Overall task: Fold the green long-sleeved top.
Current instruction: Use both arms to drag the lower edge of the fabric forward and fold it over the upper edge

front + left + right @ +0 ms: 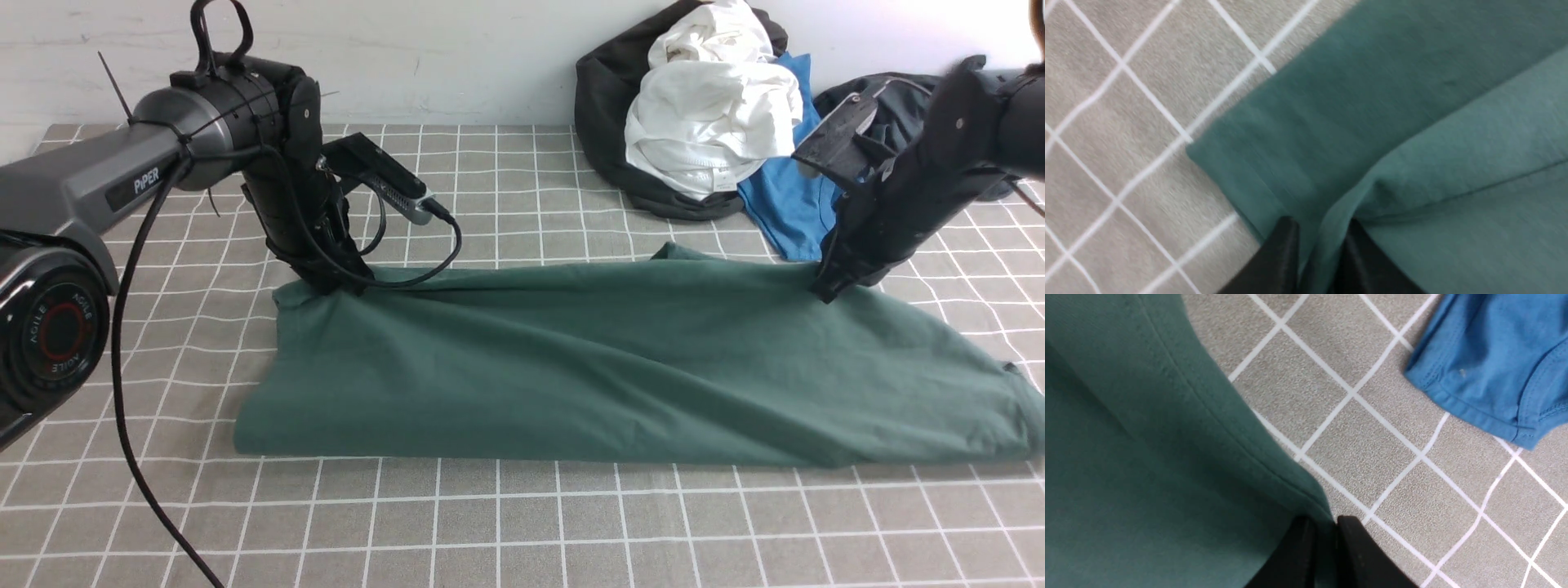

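Note:
The green long-sleeved top (620,367) lies across the middle of the checked cloth, folded into a long wide band. My left gripper (331,286) is shut on its far left corner; in the left wrist view the black fingers (1282,253) pinch a ridge of green fabric (1372,122). My right gripper (826,290) is shut on the far right edge; in the right wrist view the hemmed green edge (1167,437) runs between the black fingers (1355,555). The neck, label, logo and sleeves are hidden.
A pile of clothes sits at the back right: a black garment (604,122), a white one (710,106), a bright blue shirt (784,204) (1490,363) and a dark grey one (890,106). The left arm's cable (131,392) hangs to the front edge.

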